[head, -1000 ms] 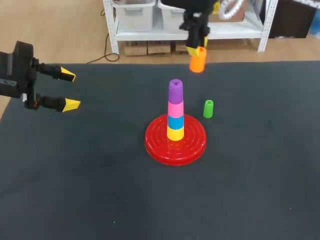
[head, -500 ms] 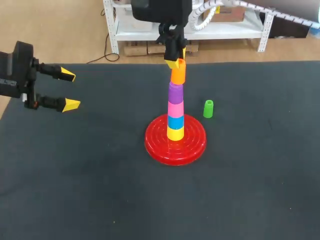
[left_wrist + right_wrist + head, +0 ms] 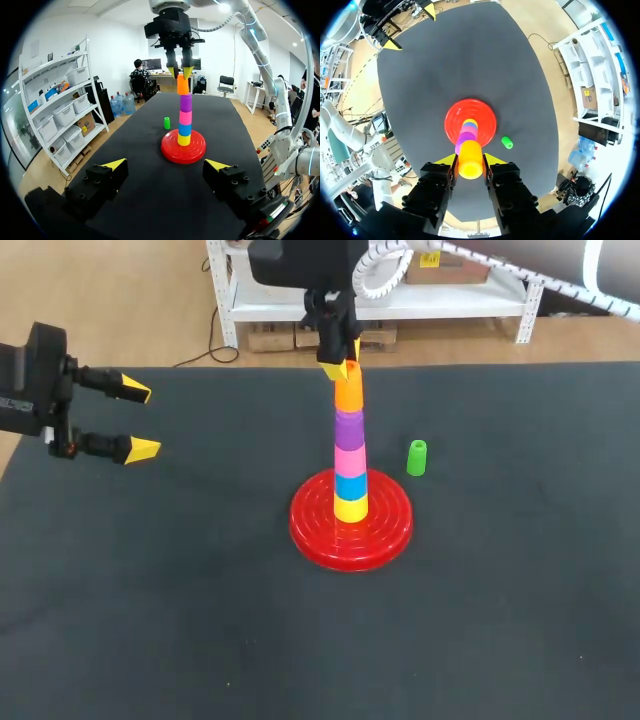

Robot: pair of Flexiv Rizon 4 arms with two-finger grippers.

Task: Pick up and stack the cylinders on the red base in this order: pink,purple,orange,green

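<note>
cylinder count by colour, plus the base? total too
yellow cylinder: 1
blue cylinder: 1
pink cylinder: 1
purple cylinder: 1
orange cylinder: 1
green cylinder: 1
red base: 1
Total: 7

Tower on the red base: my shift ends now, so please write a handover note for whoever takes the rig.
Right gripper: shut on the orange cylinder, which sits atop the purple cylinder; not released.
Left gripper: open, empty, by the left edge of the table.
Done: pink cylinder and purple stacked on the red base, above a blue cylinder and a yellow cylinder.
Left: release orange, then fetch the green cylinder, standing on the table beside the base, and set it on orange.
</note>
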